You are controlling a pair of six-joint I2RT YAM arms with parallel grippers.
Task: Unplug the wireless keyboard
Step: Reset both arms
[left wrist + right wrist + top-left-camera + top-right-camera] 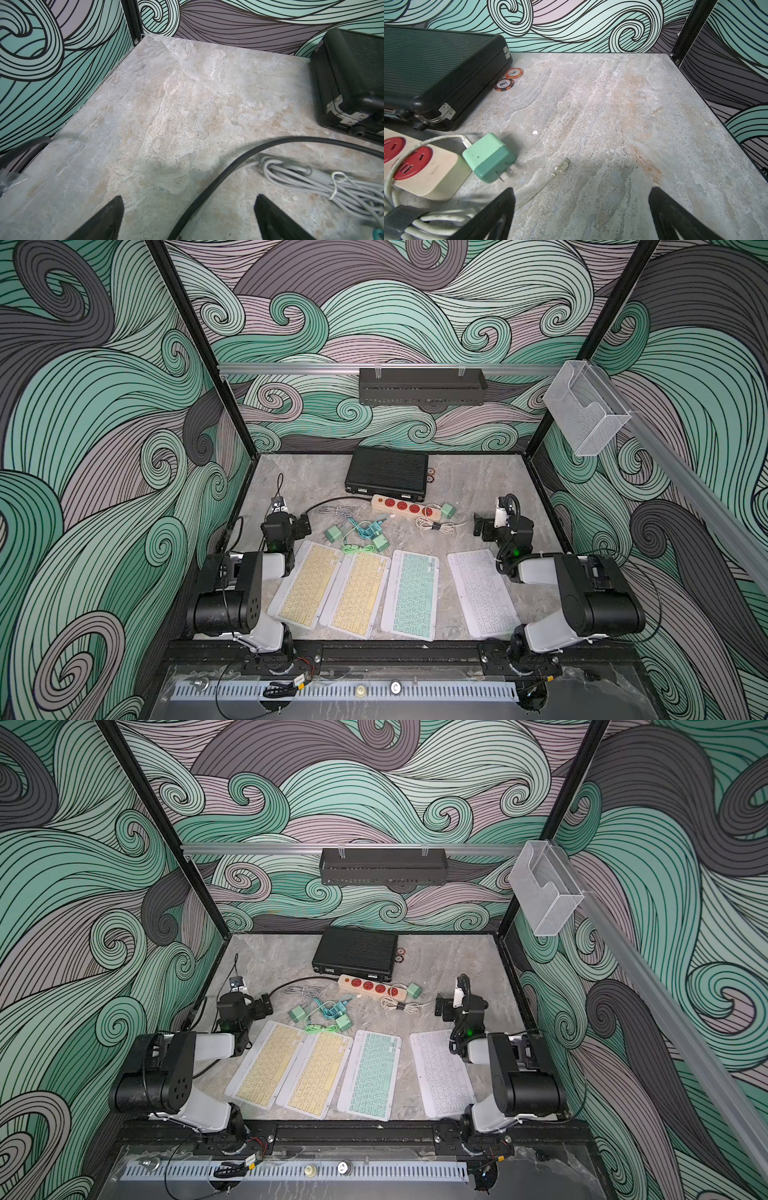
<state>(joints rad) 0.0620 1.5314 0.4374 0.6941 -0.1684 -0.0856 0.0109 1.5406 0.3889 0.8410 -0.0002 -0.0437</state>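
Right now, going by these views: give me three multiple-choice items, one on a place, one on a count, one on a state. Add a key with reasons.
1. Where do the poker chips lie?
A. on the table beside the black case
B. on the white keyboard
C. in the clear wall bin

2. How many keyboards have yellow keys?
A. one
B. two
C. four

3. The green charger at the power strip's end is:
A. plugged into a red socket
B. lying loose, prongs bare
C. standing on the black case

Key:
1 A, both chips sit on the table by the case's side.
2 B, two yellow keyboards lie side by side.
3 B, the right wrist view shows its prongs exposed, in no socket.
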